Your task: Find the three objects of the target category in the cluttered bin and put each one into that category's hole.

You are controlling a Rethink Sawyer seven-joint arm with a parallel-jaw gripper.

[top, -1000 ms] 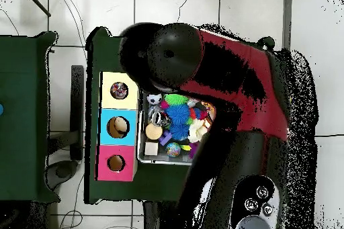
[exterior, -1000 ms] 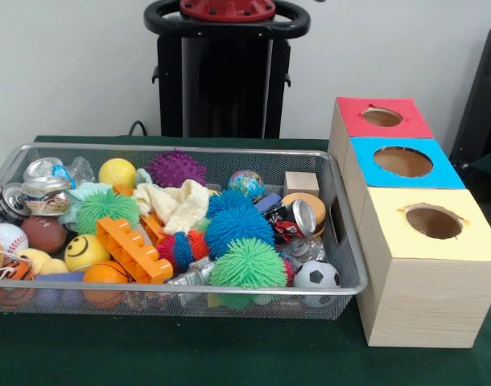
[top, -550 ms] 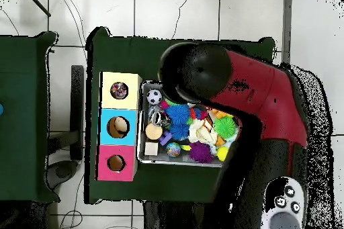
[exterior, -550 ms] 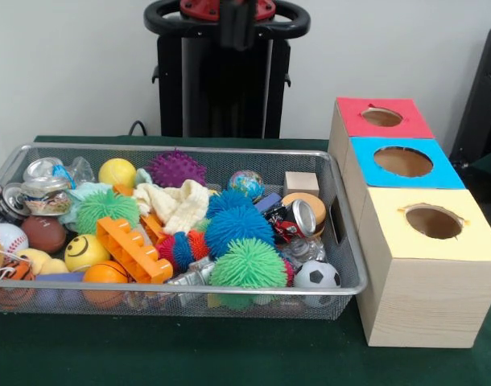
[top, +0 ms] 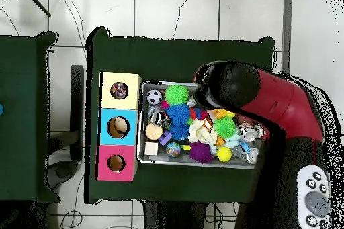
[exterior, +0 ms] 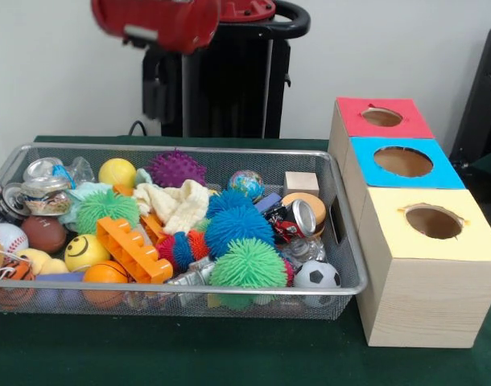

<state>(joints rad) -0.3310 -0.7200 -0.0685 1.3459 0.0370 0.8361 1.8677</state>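
Cluttered wire-mesh bin (exterior: 342,241) sits on my green worktop (exterior: 173,354), beside the three-hole wooden box (exterior: 418,241). From above, the yellow hole (top: 119,90) already holds something; the front camera can't see inside. My red arm (top: 269,102) covers the bin's end overhead. My pincer: empty; open or closed, can't tell.

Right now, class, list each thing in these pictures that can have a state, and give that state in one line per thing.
Wire bin: full, heaped with toys.
Yellow box hole: open; overhead view shows something inside.
Blue box hole: open; something inside.
Red box hole: open; contents unclear.
Metal can: lying on its side.
Arm: raised above the bin, touching nothing.
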